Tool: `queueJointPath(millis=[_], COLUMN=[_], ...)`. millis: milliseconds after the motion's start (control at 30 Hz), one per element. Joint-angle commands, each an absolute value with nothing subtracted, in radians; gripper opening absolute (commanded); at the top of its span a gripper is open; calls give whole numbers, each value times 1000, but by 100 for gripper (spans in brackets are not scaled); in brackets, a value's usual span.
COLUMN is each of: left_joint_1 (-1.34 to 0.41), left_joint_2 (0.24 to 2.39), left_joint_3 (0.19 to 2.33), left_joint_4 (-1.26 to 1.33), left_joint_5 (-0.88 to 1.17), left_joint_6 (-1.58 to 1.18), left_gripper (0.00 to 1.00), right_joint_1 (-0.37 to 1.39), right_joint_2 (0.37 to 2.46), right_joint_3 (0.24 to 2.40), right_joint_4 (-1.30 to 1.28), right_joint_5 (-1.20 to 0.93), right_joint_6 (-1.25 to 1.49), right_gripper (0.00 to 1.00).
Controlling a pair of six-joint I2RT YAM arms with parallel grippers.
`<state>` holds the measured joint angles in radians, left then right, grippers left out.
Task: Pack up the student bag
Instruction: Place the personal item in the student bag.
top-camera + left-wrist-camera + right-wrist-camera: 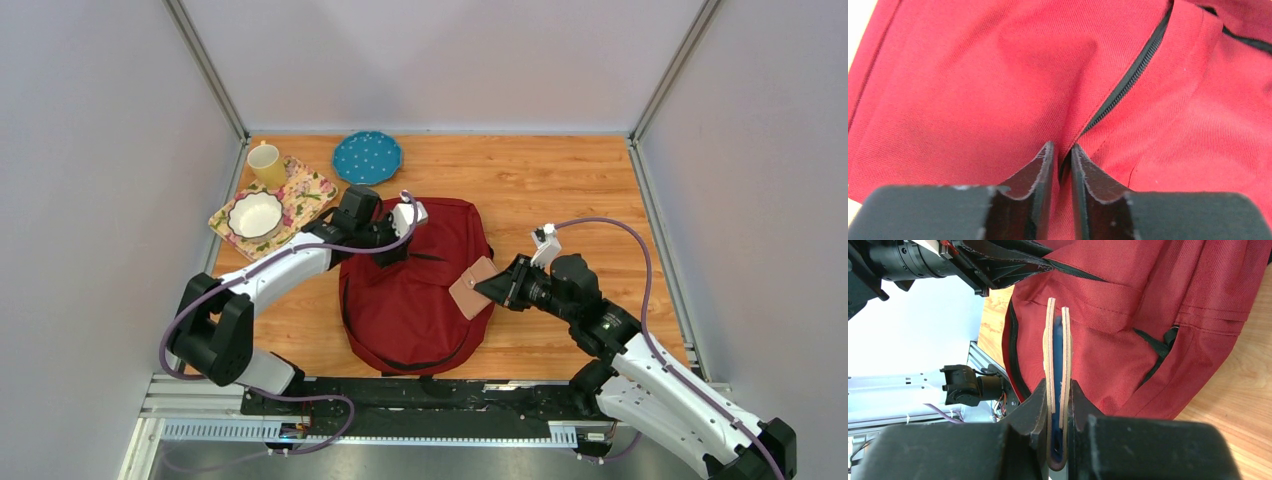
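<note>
The dark red student bag (415,300) lies flat in the middle of the wooden table. My left gripper (393,250) is over its upper left part, slightly open around a fold of the bag's fabric (1062,150) beside a black zipper (1128,82). My right gripper (500,288) is at the bag's right edge, shut on a flat tan leather wallet (472,287) with a blue lining. In the right wrist view the wallet (1050,340) stands edge-on between my right gripper's jaws (1057,386), in front of the bag (1173,300). The left gripper (1013,262) shows there at the fabric.
A yellow mug (266,165) and a white bowl (255,214) sit on a floral mat (305,190) at the back left. A blue dotted plate (367,157) lies behind the bag. Grey walls close in the table on three sides.
</note>
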<state>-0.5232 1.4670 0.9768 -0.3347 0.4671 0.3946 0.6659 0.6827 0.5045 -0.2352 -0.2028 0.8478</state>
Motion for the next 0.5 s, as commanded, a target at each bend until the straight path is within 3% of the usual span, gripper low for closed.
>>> queueJointPath(millis=[0,300,467], left_joint_1=[-525,-540,-543], left_joint_2=[1396,1381,1394], left_joint_3=[939,887,893], left_joint_4=[-137,-25,-31], left_joint_5=[465,479,486], left_joint_6=[299,210,187], left_gripper=[30,39,15], right_joint_1=[661,663,663], right_joint_2=[664,667,672], right_joint_3=[505,506,496], right_joint_4=[-195,-187,-158], right_joint_5=[-196,-199,-209], right_joint_6=[848,854,873], right_gripper=[0,0,0])
